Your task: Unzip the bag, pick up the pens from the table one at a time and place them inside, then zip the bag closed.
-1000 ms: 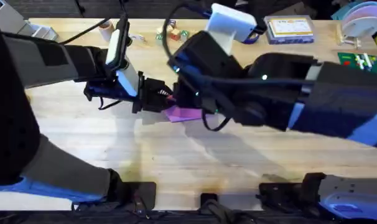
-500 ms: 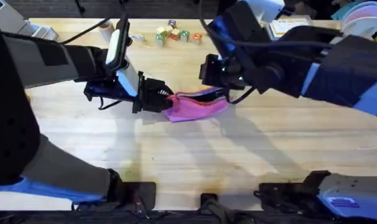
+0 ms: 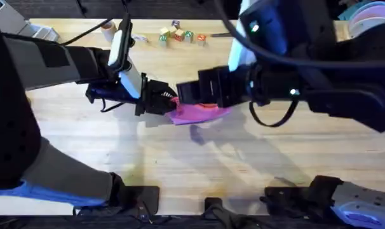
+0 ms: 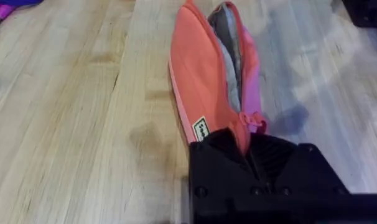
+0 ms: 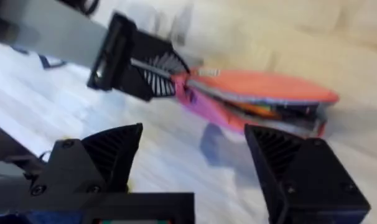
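left tool (image 3: 169,102) pinching bag (image 3: 199,113) end | right tool (image 5: 195,163) spread, apparently hovering above

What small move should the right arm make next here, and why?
Probably lower the open right gripper toward the bag's near end by the left gripper, to take over holding it. The left gripper is shut on the bag's near end, anchoring it. The opening shows something orange inside, apparently a pen, and the table around the bag shows no loose pens.

pink bag (image 4: 207,87), unzipped, lying on table (image 4: 83,124)
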You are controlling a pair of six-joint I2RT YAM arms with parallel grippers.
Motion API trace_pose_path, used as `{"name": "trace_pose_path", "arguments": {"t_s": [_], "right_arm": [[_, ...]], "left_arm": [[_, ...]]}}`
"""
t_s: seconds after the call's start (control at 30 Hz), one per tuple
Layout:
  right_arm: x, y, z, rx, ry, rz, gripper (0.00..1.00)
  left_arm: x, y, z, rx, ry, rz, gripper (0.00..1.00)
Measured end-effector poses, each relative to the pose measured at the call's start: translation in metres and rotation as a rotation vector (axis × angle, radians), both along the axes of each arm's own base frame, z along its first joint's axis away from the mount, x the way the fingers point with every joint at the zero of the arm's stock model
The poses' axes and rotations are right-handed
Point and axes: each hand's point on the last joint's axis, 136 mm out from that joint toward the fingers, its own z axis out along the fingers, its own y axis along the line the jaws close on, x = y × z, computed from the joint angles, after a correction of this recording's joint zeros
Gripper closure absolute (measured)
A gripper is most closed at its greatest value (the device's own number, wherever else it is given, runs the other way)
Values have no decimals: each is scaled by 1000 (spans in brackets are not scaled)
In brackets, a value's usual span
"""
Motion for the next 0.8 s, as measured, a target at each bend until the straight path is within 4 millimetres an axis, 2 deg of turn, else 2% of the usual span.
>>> {"name": "trace_pose_path", "arguments": {"t_s": [0.2,0.23,0.33,0.37,0.6,0.8], "right_arm": [[-12,8,-6,-7,31,-32,4],[-12,8,-6,-11,25,-44,4],[-12,7,-6,-20,9,-73,4],[-10,6,-5,-23,0,-96,3],[-8,4,-5,-25,-5,-116,4],[-23,19,-11,-29,11,-91,4]], "left_arm": [[0,0,0,0,-1,0,941],[0,0,0,-2,-3,-1,837],[1,-1,3,-18,-3,2,367],[1,-1,3,-21,-4,4,22],[7,1,0,3,-41,5,8],[-5,26,-2,53,-22,32,8]]}}
